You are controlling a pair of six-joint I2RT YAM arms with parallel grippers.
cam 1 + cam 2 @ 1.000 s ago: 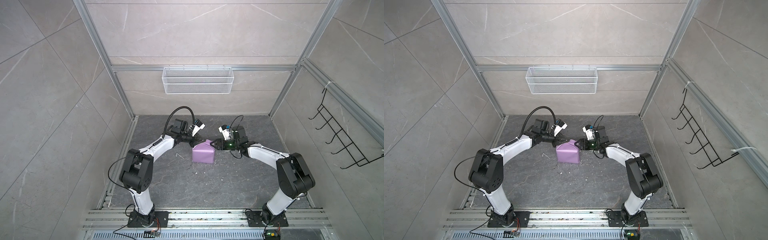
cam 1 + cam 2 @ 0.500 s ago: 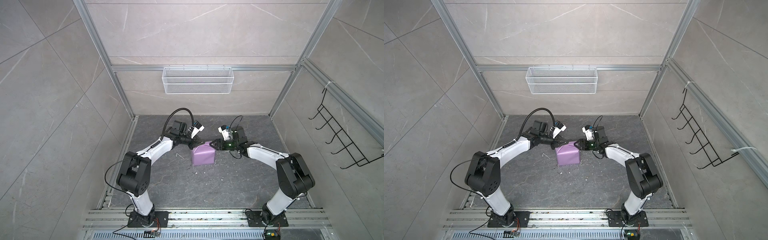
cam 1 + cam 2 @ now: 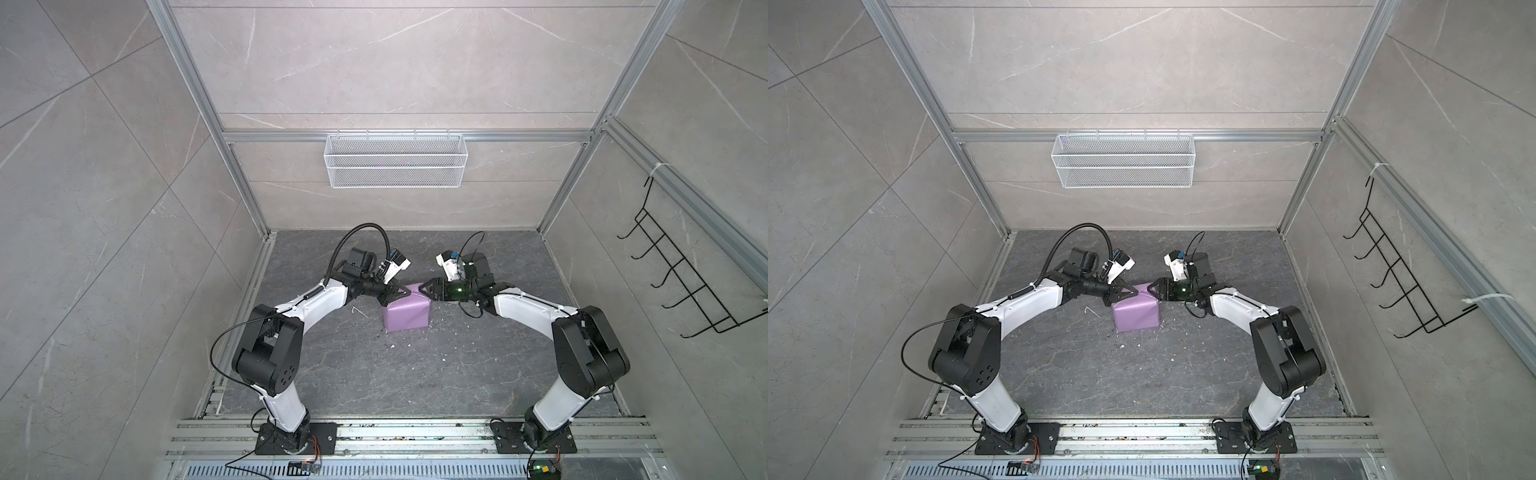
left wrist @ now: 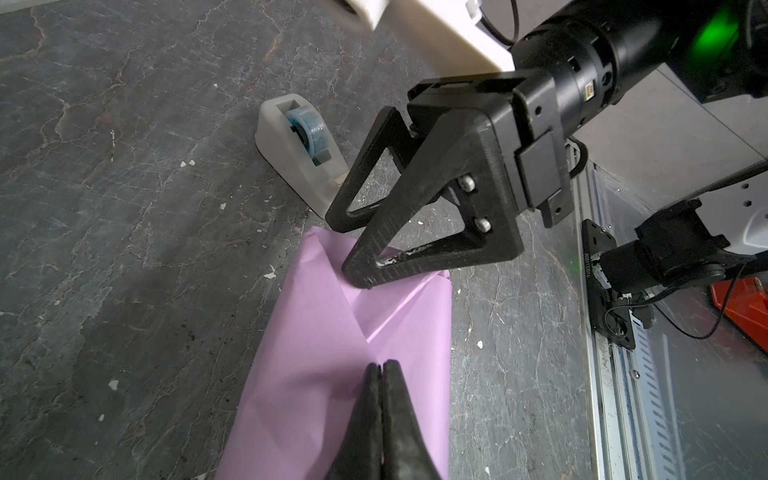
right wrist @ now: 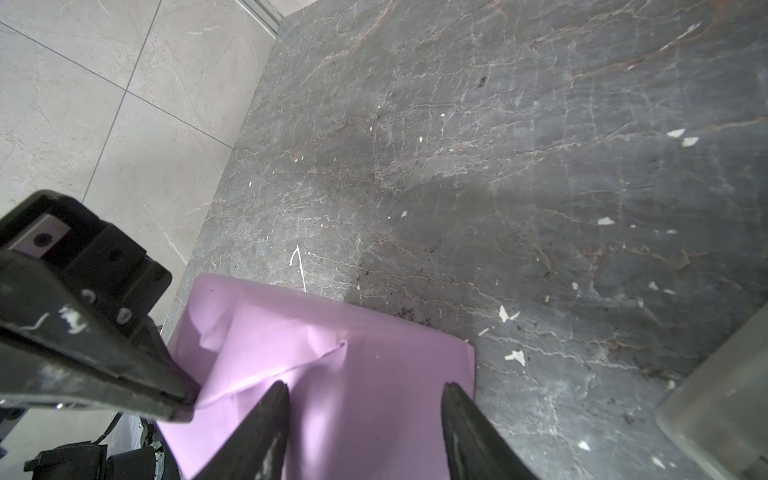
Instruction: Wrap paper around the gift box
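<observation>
Seemingly to stop the flaps springing open, L gripper (image 4: 380,366), jaws pressed together, pins the fold seam of the lilac paper (image 4: 316,353) mid table (image 3: 374,374), gift box hidden inside, while R gripper (image 5: 365,390), jaws spread, steadies the end nr the tape dispenser (image 4: 299,149).

Lab-style robot test cell, aluminium frame (image 3: 399,136), grey tiled walls (image 3: 83,199), wire basket (image 3: 395,166), hook rack (image 3: 681,259)

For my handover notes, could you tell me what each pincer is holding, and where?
Nothing appears gripped: left pincer, shut, presses on the paper at its fold; right pincer stands open over it.
</observation>
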